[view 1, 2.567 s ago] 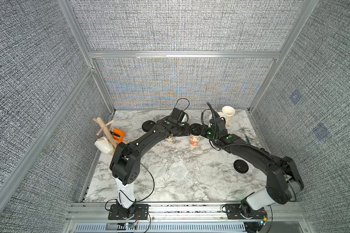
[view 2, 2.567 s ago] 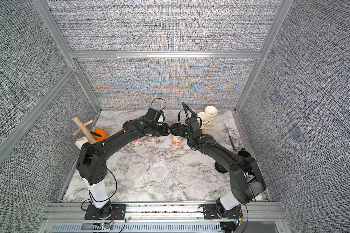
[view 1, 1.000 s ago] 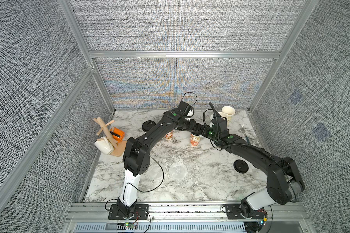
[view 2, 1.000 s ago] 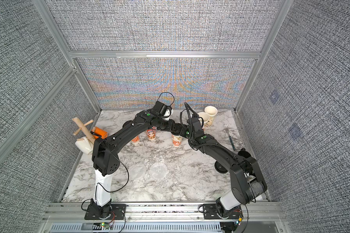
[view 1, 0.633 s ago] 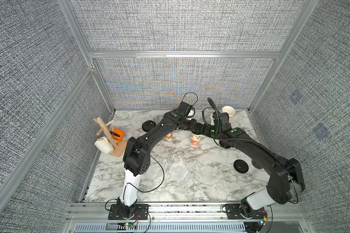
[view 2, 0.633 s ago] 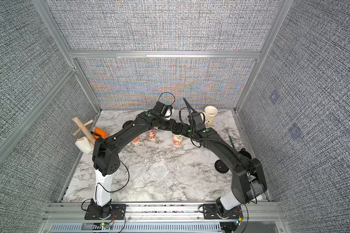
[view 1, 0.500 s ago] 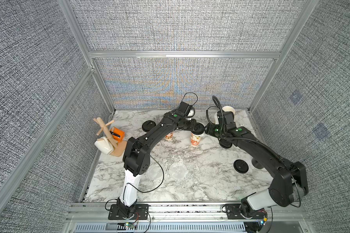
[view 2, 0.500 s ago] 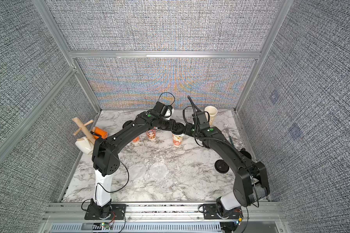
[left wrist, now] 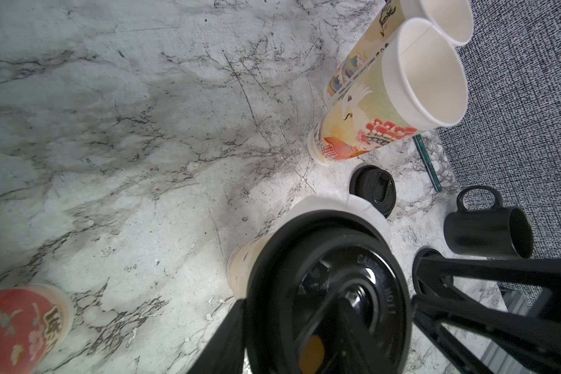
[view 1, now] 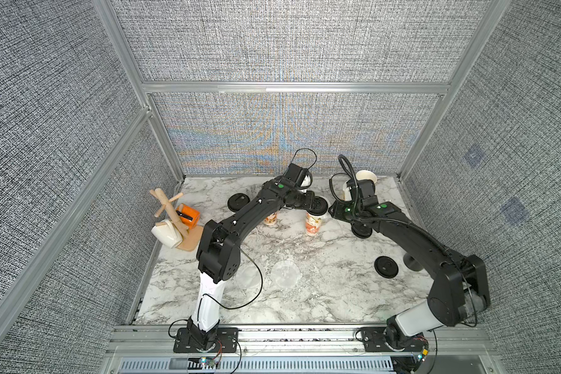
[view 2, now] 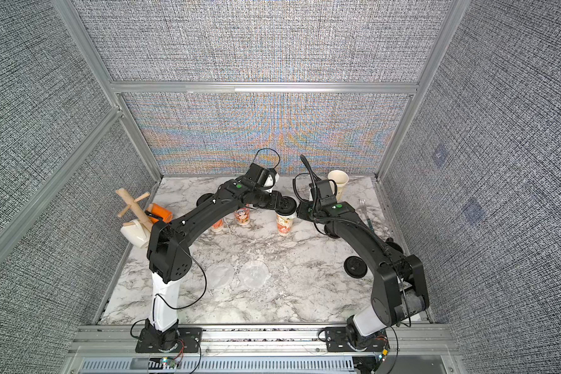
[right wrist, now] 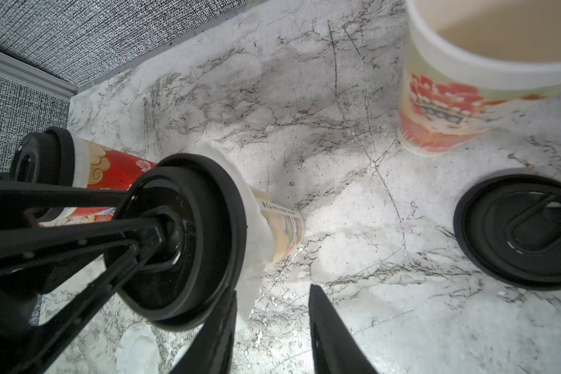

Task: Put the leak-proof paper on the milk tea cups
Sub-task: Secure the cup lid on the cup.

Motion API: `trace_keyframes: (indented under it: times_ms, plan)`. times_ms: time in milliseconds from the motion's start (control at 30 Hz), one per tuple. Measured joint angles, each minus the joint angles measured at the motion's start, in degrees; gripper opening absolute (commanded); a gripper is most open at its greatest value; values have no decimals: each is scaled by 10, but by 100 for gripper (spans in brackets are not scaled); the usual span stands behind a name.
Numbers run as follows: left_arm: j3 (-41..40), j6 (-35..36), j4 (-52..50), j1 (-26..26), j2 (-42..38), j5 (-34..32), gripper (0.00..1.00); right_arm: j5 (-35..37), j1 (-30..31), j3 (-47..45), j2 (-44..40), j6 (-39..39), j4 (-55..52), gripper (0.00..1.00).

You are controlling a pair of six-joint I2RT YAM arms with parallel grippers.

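Jaws: left gripper [left wrist: 327, 291] is clamped across a black lid [right wrist: 208, 226] that sits on a milk tea cup [right wrist: 282, 223]. Right gripper [right wrist: 271, 289] is spread with nothing between its fingers, high over the table [view 1: 321, 301], just beside that cup.

Paper disc [left wrist: 334, 202] is sandwiched between lid and cup rim, with its crumpled edge sticking out past the lid.

Cups: five.
- Three stand in a row mid-table: the capped one plus two neighbours [view 2: 242, 216] [view 2: 217, 224] toward the left arm's side. The left arm partly hides the neighbours in both top views.
- The right wrist view shows a red-printed neighbour with its own lid [right wrist: 39, 155] and disc [right wrist: 78, 152] on.
- Two open cups [left wrist: 425, 71] [left wrist: 447, 16] stand side by side at the back right, cream insides visible.

Discs I can count: four. Two are on cups, and two lie flat side by side [view 2: 220, 274] [view 2: 254, 274] near the table's front, apart from both grippers.

Lids I can count: five. One is gripped, two are on the neighbouring cups, and two are loose on the marble [view 1: 239, 202] [view 1: 361, 230] [view 1: 386, 266].

One each of the rest:
- black mug [left wrist: 486, 230] at the right edge
- wooden mug tree [view 1: 169, 207] on the left, with a white mug [view 1: 166, 234] hung on it
- orange holder [view 1: 188, 215] beside the tree
- fork [view 2: 362, 204]
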Motion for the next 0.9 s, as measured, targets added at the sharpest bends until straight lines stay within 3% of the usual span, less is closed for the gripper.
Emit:
trace_keyframes:
  times_ms: [633, 900]
  plan:
    - [-23, -1, 14, 1, -12, -2, 44, -4, 5, 28, 33, 0, 10, 38]
    - [-31, -3, 35, 2, -14, -27, 43, 11, 8, 15, 56, 3, 65, 35]
